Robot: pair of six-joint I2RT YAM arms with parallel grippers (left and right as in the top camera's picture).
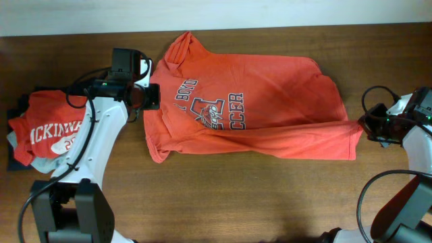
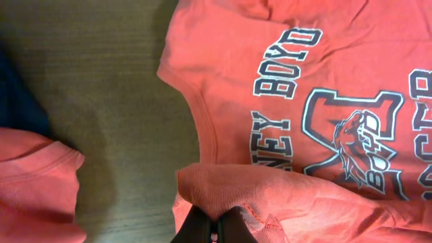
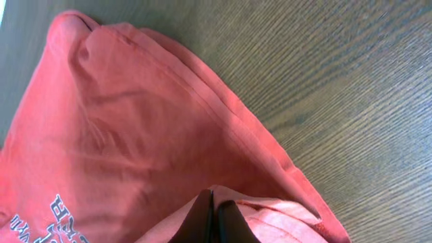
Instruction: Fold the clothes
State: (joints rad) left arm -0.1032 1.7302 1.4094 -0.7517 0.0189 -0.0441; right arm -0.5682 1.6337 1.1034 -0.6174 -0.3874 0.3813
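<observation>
The orange-red T-shirt (image 1: pixel 270 101) lies across the middle of the table, its front long edge folded up over the lower part of the grey-and-white lettering (image 1: pixel 216 111). My left gripper (image 1: pixel 152 96) is shut on a fold of the shirt's left end; in the left wrist view the jaws (image 2: pixel 214 228) pinch cloth below the "BOYD" print (image 2: pixel 287 61). My right gripper (image 1: pixel 368 126) is shut on the shirt's right end corner; in the right wrist view the jaws (image 3: pixel 213 219) pinch a fold of the shirt (image 3: pixel 121 128).
A folded red shirt with white "MCKINNEY" print (image 1: pixel 47 128) lies on a stack of pale and dark garments at the left edge, close behind my left arm. Its red cloth (image 2: pixel 34 182) shows in the left wrist view. Bare wood table (image 1: pixel 270 196) lies in front.
</observation>
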